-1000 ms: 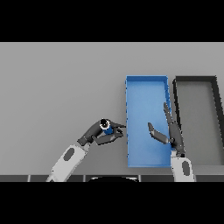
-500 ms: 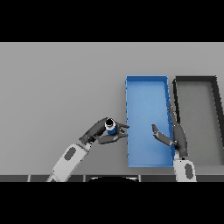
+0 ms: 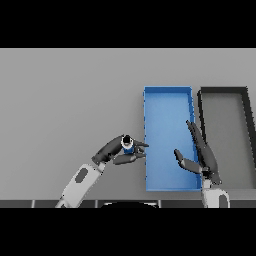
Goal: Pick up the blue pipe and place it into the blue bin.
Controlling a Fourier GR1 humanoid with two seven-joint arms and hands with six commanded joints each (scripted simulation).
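A short blue pipe [image 3: 128, 144] with a dark open end sits in my left hand [image 3: 114, 151], whose fingers and thumb are curled round it. It hangs just left of the blue bin [image 3: 150, 125], close to the bin's left wall and near its front half. My right hand [image 3: 201, 155] hovers open over the bin's right front part, fingers straight and pointing away from me.
A dark grey bin [image 3: 247, 130] stands right beside the blue one, on its right. Grey table [image 3: 65, 100] stretches to the left and back.
My left hand has carried the pipe to the right, closer to the blue bin's left wall. The right hand has drawn back slightly towards me.
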